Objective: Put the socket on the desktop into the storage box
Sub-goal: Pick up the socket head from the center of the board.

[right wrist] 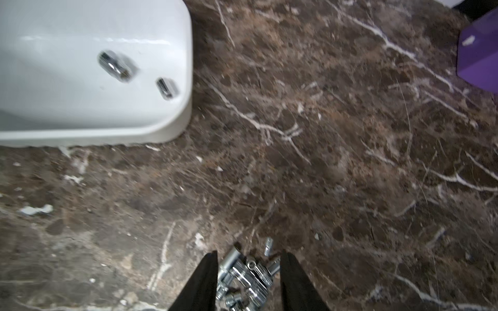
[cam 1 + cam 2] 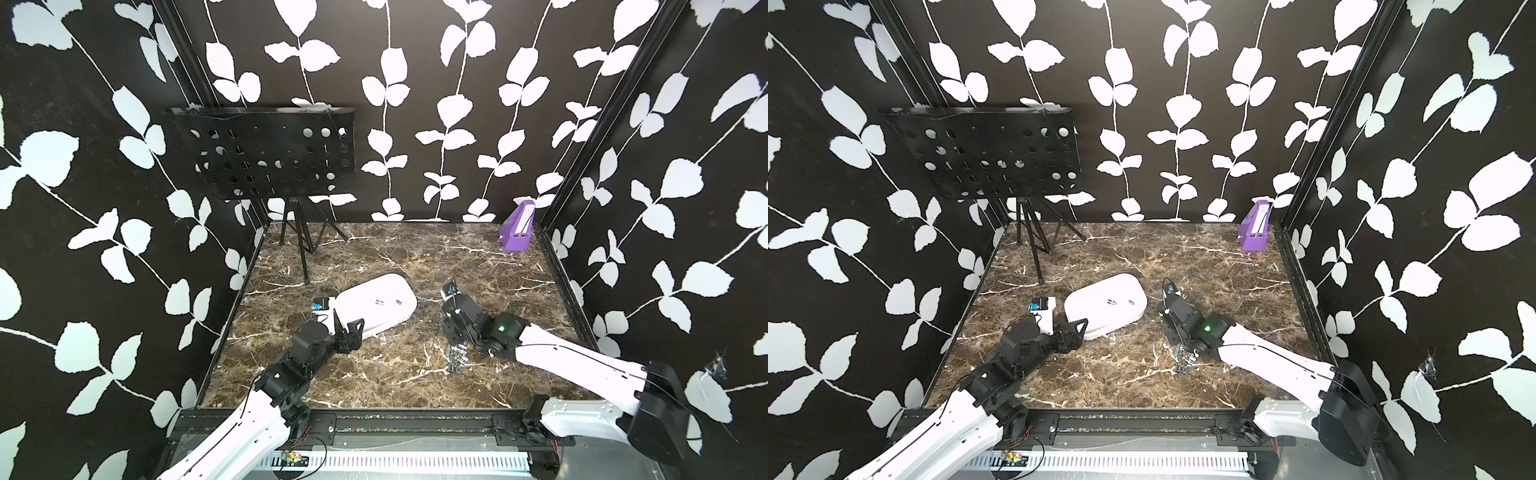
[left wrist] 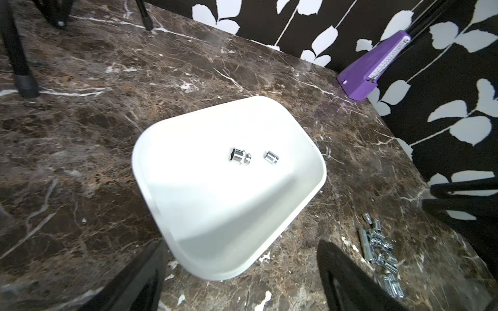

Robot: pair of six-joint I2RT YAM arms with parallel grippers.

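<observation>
- In both top views the storage box [image 2: 386, 282] [image 2: 1100, 291] sits mid-desk. The pile of sockets [image 2: 457, 359] [image 2: 1185, 360] lies on the desk [image 2: 374, 374] off to the box's right, nearer the front edge.
- The right hand [image 2: 456, 349] [image 2: 1185, 351] points down onto that pile, so this looks like the pick.
- To do it well, single out one socket at the heap's edge and close squarely across its round body. Lift straight up so the neighbours don't roll, then release low inside the rim.
- The left hand [image 2: 353, 332] [image 2: 1077, 328] sits at the box's near left corner.
- Left wrist view: a large socket [image 3: 239, 156] and a small socket [image 3: 271, 157] already lie in the box, and the pile [image 3: 380, 247] is outside it.
- The left hand [image 3: 239, 255] gapes wide with its fingers either side of the box corner, gripping nothing. Whether it touches the rim, I cannot tell.
- Right wrist view: the right hand [image 1: 248, 258] is partly open, its fingers straddling the top of the pile [image 1: 248, 272].
- Chrome sockets crowd the gap and lie well below both fingers, and nothing looks clamped.
</observation>
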